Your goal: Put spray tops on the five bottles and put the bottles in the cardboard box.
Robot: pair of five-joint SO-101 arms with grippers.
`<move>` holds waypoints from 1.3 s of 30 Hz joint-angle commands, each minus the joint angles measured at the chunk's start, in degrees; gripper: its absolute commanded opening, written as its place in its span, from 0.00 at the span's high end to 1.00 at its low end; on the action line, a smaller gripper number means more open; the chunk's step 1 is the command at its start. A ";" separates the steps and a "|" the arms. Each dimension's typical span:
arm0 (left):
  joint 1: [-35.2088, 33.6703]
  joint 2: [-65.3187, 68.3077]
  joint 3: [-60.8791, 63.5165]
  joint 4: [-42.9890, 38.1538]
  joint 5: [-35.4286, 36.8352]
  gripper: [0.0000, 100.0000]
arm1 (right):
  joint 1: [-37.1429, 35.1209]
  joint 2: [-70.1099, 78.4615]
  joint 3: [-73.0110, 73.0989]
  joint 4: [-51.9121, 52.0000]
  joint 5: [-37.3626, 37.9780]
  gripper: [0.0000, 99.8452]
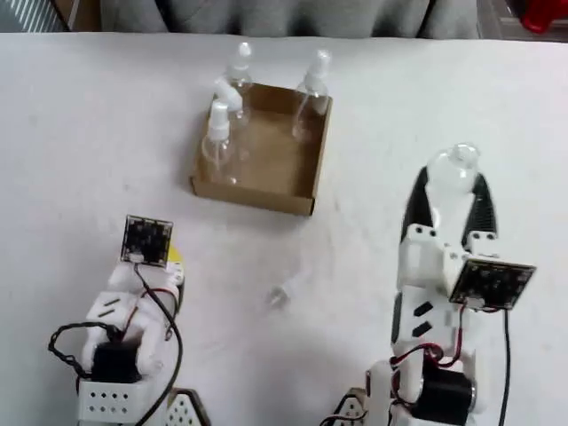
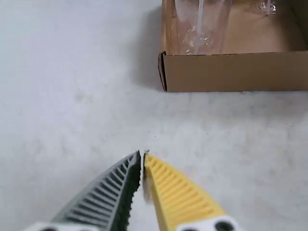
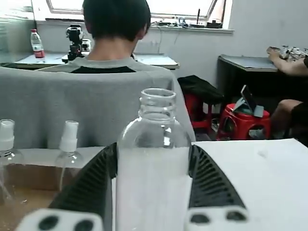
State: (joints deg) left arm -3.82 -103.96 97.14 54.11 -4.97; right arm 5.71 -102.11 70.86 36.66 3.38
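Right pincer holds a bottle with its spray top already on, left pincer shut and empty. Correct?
Not quite. The bottle in the right pincer has no spray top: the right wrist view shows its neck open. A loose spray top lies on the table. The left pincer is shut and empty, as you said.

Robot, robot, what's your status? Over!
Left gripper shut, empty. Right gripper shut on topless clear plastic bottle. Small white spray top loose on table. Nothing blocking brown cardboard box.
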 commanded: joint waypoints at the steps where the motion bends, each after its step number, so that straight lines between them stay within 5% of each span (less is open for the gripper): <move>1: -0.40 -0.75 -0.18 0.18 -0.53 0.98 | -1.27 -1.01 2.20 -1.80 -0.62 0.98; 10: -0.92 -0.92 -2.64 -1.85 -0.53 0.98 | 5.41 -1.10 17.85 -3.12 -1.05 0.98; 16: -1.27 -0.66 -16.70 9.49 -5.71 0.98 | 7.69 -1.10 20.75 -6.11 -1.05 0.98; 22: 4.18 1.36 -24.00 12.40 -9.76 0.98 | 6.29 -1.10 22.15 -6.55 -1.05 0.98; 28: 7.16 19.91 -32.97 12.04 -9.76 0.98 | 5.85 -1.10 22.15 -6.55 -1.05 0.98; 39: 26.51 49.80 -42.90 9.32 -9.67 0.96 | 6.20 -1.10 22.24 -6.55 -0.97 0.98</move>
State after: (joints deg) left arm 16.92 -62.37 60.04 66.07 -14.37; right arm 12.04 -102.81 93.71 31.56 2.86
